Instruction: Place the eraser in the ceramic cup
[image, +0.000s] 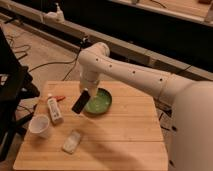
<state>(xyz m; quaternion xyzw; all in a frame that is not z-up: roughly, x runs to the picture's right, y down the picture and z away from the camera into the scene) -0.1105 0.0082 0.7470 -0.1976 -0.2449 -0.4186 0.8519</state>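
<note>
The black eraser (80, 102) hangs tilted in the air above the wooden table (125, 135), held at its top end by my gripper (86, 92). It is just left of the green bowl (98, 102). The white ceramic cup (39, 126) stands upright near the table's left front, well below and left of the eraser. My white arm reaches in from the right and bends down over the bowl.
A pale whitish-grey block (72, 141) lies on the table in front, right of the cup. A white bottle lies behind the cup. A dark chair (12, 95) stands at the table's left edge.
</note>
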